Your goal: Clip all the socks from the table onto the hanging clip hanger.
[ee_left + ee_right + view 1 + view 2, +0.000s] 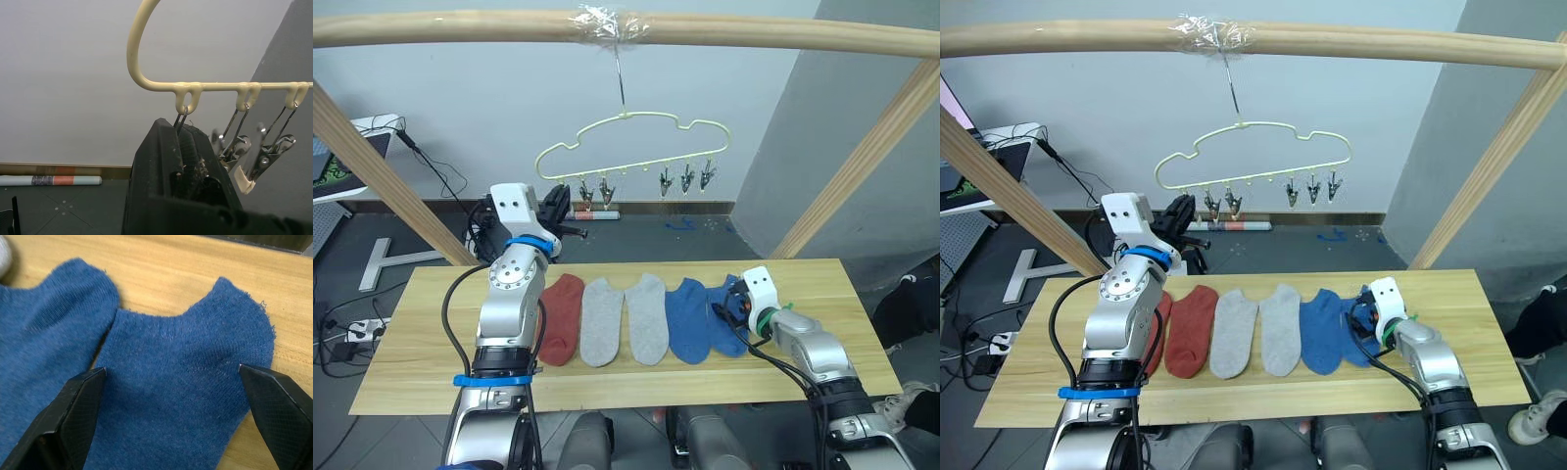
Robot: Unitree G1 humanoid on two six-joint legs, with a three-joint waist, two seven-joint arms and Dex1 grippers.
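Pale grey wall (pixel 480 108), dark floor (pixel 646 235), wooden pole frame (pixel 460 27).

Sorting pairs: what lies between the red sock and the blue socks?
Two grey socks side by side on the table, seen from the head views.

The table (pixel 1469 294) of light wood planks is being occupied by a row of socks lying flat, side by side: two rust-red socks (pixel 1190 328), two light grey socks (pixel 1255 328), then two blue socks (pixel 1324 328).
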